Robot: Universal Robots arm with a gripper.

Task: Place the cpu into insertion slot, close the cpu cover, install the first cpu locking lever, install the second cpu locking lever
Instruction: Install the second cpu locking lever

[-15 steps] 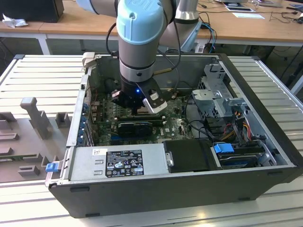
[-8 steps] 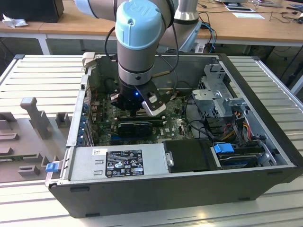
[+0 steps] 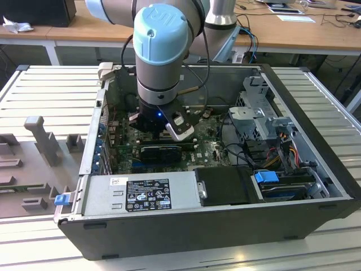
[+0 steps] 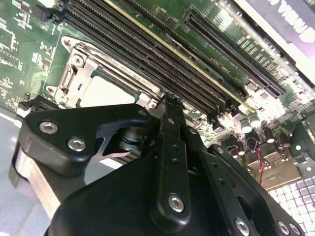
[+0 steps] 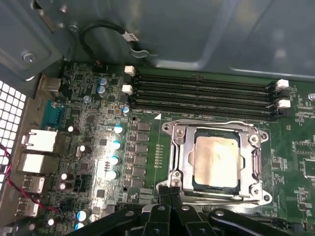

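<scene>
In the first wrist view, capacitors (image 5: pixel 114 145) stand in a column on the green motherboard (image 5: pixel 88 123), left of the socket. Next comes the insertion slot (image 5: pixel 216 160), holding the cpu (image 5: pixel 216 158), which lies flat with its pale metallic top facing up and its edges square to the socket; being near square, it has no clear long axis. The cpu cover (image 5: pixel 179 155) is folded down around it, framing the chip through its window. The long memory slots (image 5: pixel 202 96) run parallel to the socket's far edge.

The gripper (image 5: pixel 170 189) sits at the socket's near edge, its black fingertips pressed together with nothing between them. Its fingertips hide only the left end of that edge, but the locking levers are hard to make out.

In the exterior view, the arm (image 3: pixel 161 56) reaches down into the open computer case (image 3: pixel 186 226) and blocks the socket.
</scene>
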